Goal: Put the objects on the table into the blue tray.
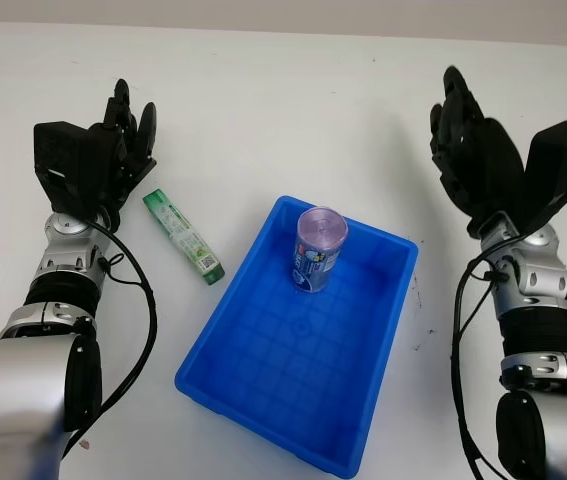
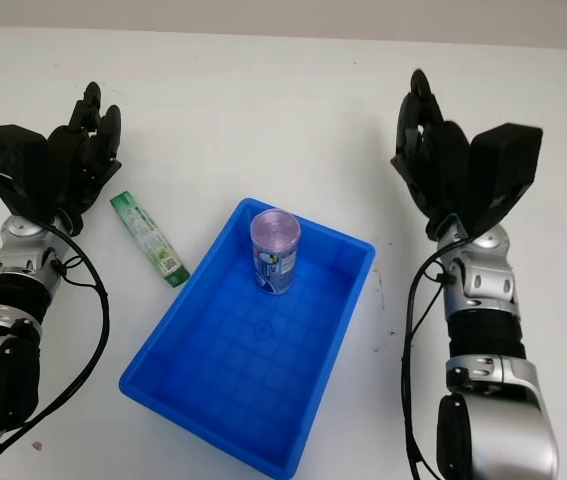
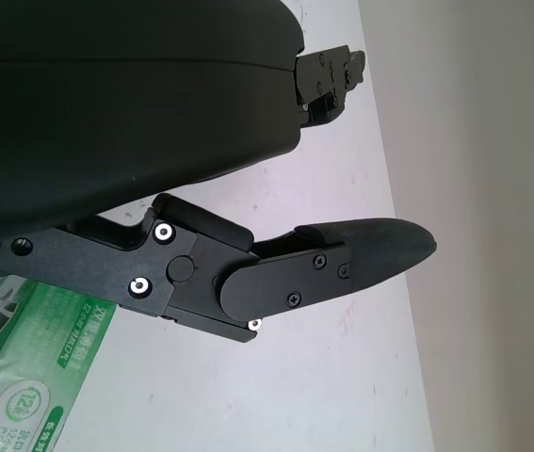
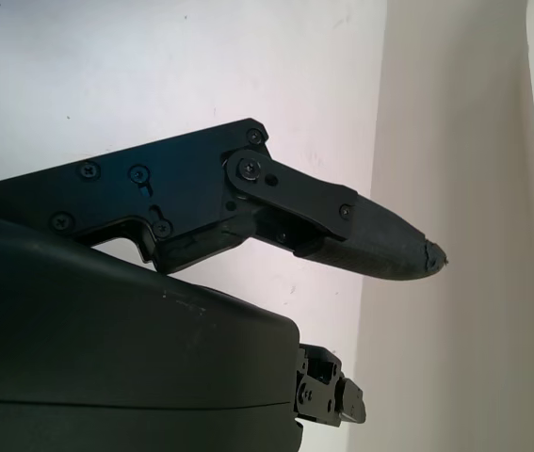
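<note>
Your left hand (image 1: 123,135) is over the table (image 1: 263,110) at the far left, holding nothing, its fingers (image 3: 361,250) extended and uncurled. Just to its right, and a little nearer to you, lies a green packet (image 1: 183,237), flat on the white surface with its long axis running from far left to near right. The hand is not touching it; the wrist camera catches one printed end of the packet (image 3: 31,367) close beside the base of the hand.

Your right hand (image 1: 473,140) is on the far right of the table, also holding nothing, fingers (image 4: 370,240) straight rather than curled. There is nothing under it but bare table.

Between the two arms sits the blue tray (image 1: 263,380), set at an angle so that one corner points to the far side and another toward you. Its floor has a moulded grid pattern. Inside it, near the far corner, a can (image 1: 318,250) stands upright with a pale purple top and a blue printed label. The can touches the tray floor and stands apart from the walls.

The near end of the green packet comes close to the tray's left wall, but a strip of table shows between them. So one object is already in the tray and the packet is still outside it, on the left.
</note>
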